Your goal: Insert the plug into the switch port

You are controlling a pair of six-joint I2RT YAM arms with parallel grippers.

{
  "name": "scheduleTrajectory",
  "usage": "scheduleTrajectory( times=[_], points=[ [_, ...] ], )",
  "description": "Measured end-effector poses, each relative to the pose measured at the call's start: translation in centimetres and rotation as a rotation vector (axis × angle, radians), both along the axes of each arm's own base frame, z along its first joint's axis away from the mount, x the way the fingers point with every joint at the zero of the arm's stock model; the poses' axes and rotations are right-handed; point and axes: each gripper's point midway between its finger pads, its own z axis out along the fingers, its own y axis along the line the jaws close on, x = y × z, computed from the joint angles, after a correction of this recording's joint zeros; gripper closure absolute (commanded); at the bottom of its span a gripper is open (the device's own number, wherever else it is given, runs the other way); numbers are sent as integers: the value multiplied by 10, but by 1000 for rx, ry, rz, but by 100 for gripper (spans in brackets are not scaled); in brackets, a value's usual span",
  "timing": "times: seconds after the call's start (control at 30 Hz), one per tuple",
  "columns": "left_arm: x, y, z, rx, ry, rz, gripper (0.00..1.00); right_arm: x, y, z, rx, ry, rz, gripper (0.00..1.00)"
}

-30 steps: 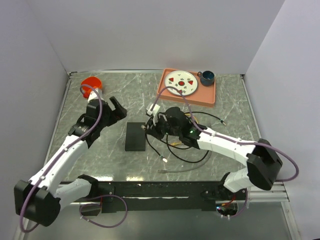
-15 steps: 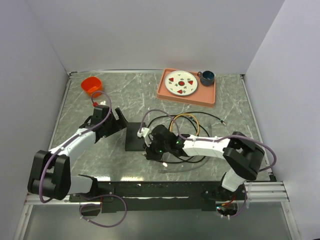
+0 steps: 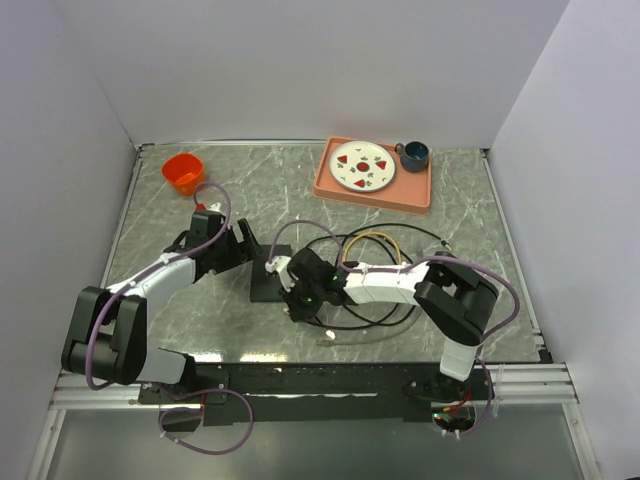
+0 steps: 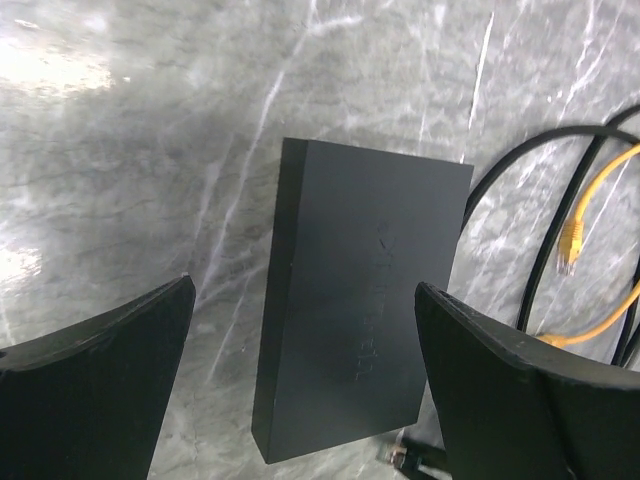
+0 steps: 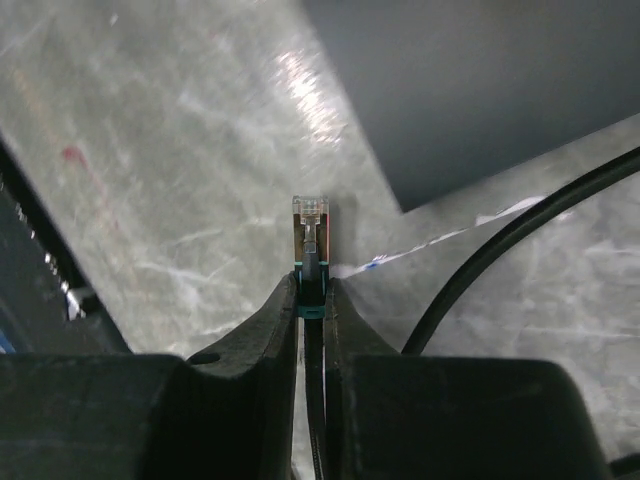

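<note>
The flat black box (image 3: 262, 288) lies left of the table's centre; its top takes up the middle of the left wrist view (image 4: 360, 300). No switch port opening shows in any view. My left gripper (image 3: 248, 254) hovers over the box's far left end, open wide, its fingers (image 4: 100, 390) spread to either side of the box (image 4: 305, 290). My right gripper (image 3: 293, 297) sits low by the box's near right corner. It is shut (image 5: 312, 286) on a black cable just behind the clear plug (image 5: 310, 228), which sticks out past the fingertips. A corner of the box (image 5: 480, 90) lies up and right of the plug.
Loose black and yellow cables (image 3: 385, 268) coil right of the box; a yellow plug (image 4: 568, 245) lies there. At the back stand a salmon-pink tray (image 3: 416, 192) with a plate (image 3: 363, 165) and a blue mug (image 3: 413, 153), and an orange bowl (image 3: 183, 172) at the left.
The left gripper has come in over the box's far left end, still open. The right arm has folded in and carried the plug down to the box's near right corner.
</note>
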Motion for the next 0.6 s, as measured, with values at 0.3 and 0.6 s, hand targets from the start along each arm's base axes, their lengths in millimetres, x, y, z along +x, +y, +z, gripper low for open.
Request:
scheduleTrajectory(
  times=[0.3,0.6],
  points=[
    [2,-13,-15,-27,18,-83,2,43,-27,-1,-3,29,-175,100],
    [31,-49,-21,-24,-9,-202,1,57,-45,-1,-6,30,-237,100]
  ],
)
